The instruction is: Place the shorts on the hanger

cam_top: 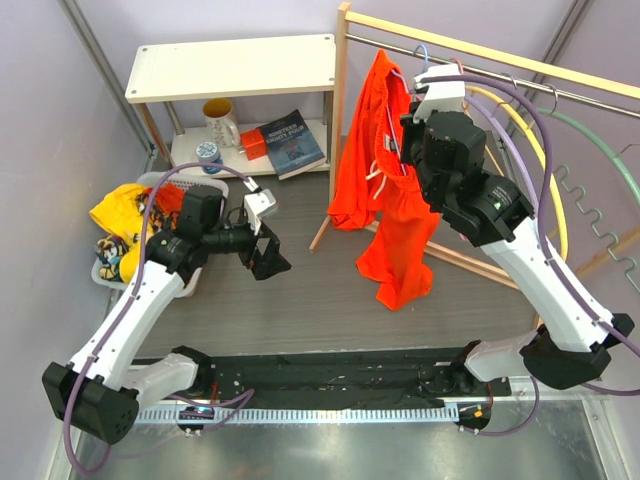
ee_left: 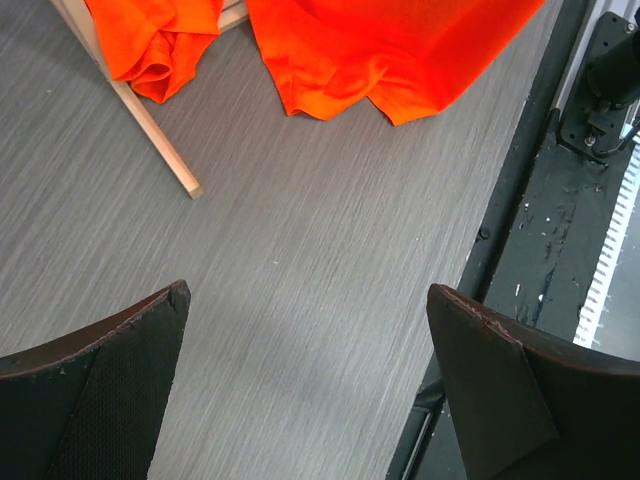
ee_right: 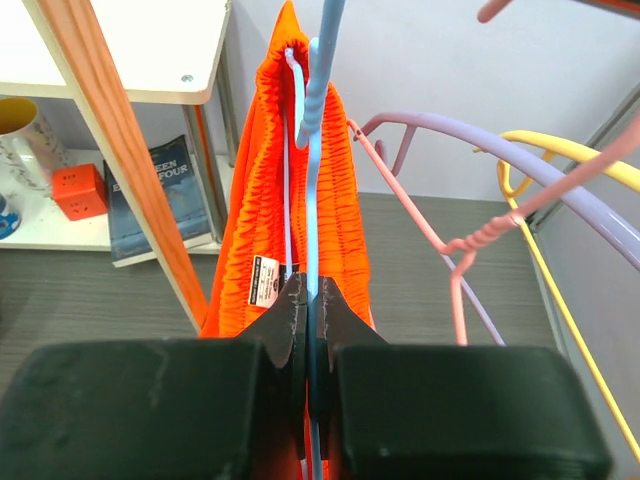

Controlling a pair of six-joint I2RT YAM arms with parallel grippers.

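Nearest the bases, the left gripper is hovering low over the bare grey table with its jaws spread wide and nothing between them; its wrist view is showing tabletop and the lower hems of the orange shorts.

Further in, the right gripper is pinching the thin light-blue hanger, its jaws closed tight on the wire. The shorts are draping over that hanger beside the wooden rack post, waistband bunched up near the hook, one leg trailing down so its hem is resting on the table.

The step in hand appears to be the last one: the shorts are already sitting on the hanger, and the right arm is steadying it at the rail. The next move probably calls for checking that the hook is seated on the rail before the grip is released; whether it is actually hooked cannot be told from here. The free left arm could lift the dragging leg so the fabric hangs evenly.

Counting: one pair of orange shorts and one blue hanger; beyond them a pink hanger, a lilac one and a yellow one. Furthest left, one basket of yellow clothes, and a white shelf carrying one mug and one book.
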